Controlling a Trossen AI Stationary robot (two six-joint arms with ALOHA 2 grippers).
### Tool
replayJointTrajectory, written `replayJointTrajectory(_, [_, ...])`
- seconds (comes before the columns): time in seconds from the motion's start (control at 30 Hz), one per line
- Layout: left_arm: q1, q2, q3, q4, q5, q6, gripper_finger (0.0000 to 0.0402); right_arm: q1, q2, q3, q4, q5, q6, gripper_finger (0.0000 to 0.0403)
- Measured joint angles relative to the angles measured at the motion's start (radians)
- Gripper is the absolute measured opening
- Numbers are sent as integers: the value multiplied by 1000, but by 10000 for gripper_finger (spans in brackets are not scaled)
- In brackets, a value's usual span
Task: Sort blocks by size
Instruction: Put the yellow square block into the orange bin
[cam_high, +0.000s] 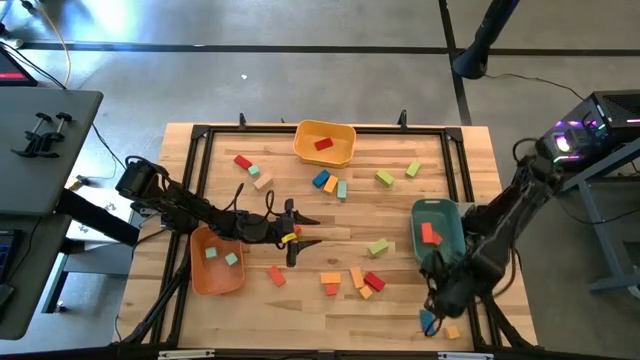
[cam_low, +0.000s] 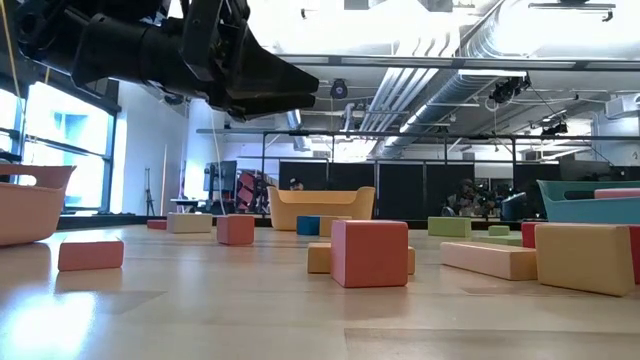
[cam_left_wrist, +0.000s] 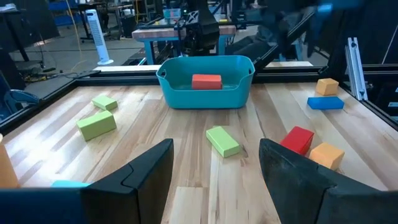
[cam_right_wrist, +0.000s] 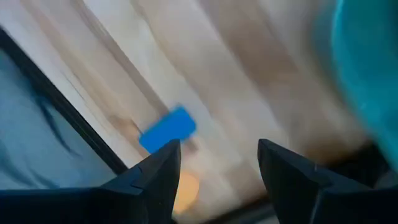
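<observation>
Wooden bench (cam_high: 470, 150), blocks scattered. Right tool (cam_right_wrist: 217, 163), wide and empty, hangs near the blue block (cam_right_wrist: 166, 130) at the front edge; a nudge could push it off. Left tool (cam_left_wrist: 214, 163) waits wide mid-bench.

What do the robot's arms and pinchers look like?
Both arms are dark, nearly black, built from chunky jointed segments. The left arm has dark cables looping alongside it and a small yellow-and-red mark near its gripper. The right arm looks the same. Each gripper has two broad, flat, black fingers.
</observation>
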Motion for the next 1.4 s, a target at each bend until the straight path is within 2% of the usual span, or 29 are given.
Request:
replayJointTrajectory(0.1, [0,0,0,0,0,17,225,30,61,0,29,-97,62,208])
replayJointTrajectory(0.27, [0,0,0,0,1,51,225,42,152,0,107,-211,39,212])
replayJointTrajectory(0.43, [11,0,0,0,2,68,225,28,214,0,131,-359,32,246])
replayJointTrajectory(0.6, [21,0,0,-1,2,69,225,28,266,0,216,-385,38,294])
replayJointTrajectory(0.7, [21,0,0,-2,7,80,225,28,305,0,302,-422,38,305])
replayJointTrajectory(1.0, [21,0,0,-2,11,87,225,28,424,0,326,-567,38,307])
replayJointTrajectory(1.17, [21,0,0,-3,12,87,225,28,450,0,331,-578,11,305])
replayJointTrajectory(1.4, [21,0,0,-6,13,87,225,36,453,-60,416,-585,12,258])
